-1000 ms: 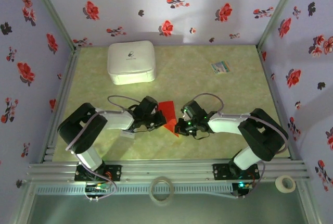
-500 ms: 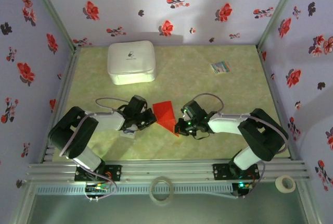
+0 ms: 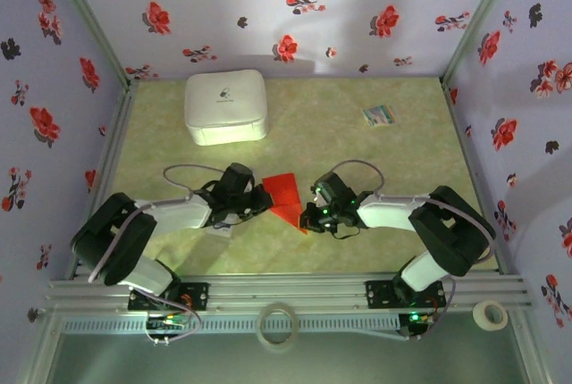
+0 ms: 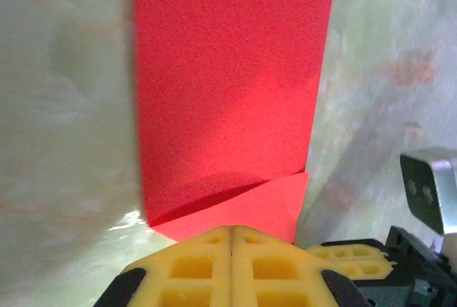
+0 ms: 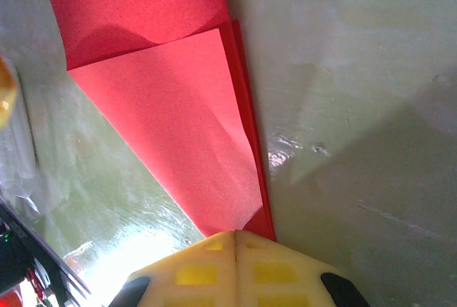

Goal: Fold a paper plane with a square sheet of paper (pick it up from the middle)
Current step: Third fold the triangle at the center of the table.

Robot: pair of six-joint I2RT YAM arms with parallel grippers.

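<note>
The red sheet of paper (image 3: 284,189) lies partly folded on the green table between both grippers, wide at the far end and tapering to a point near the right gripper. In the left wrist view the red sheet (image 4: 228,93) shows a folded flap just ahead of my left gripper (image 4: 233,230), whose yellow fingers are shut at the paper's left edge. My left gripper (image 3: 260,203) sits just left of the sheet. My right gripper (image 5: 235,234) is shut, its tips on the pointed end of the red sheet (image 5: 178,121). My right gripper (image 3: 307,217) is at the sheet's near right.
A white box (image 3: 225,105) stands at the back left. A small multicoloured card (image 3: 378,115) lies at the back right. A small white packet (image 3: 218,229) rests under the left arm. Tape rolls (image 3: 277,326) sit on the front rail. Flowered walls enclose the table.
My left gripper has pulled back to the left off the red sheet, leaving more of it uncovered. The right gripper has stayed put.
</note>
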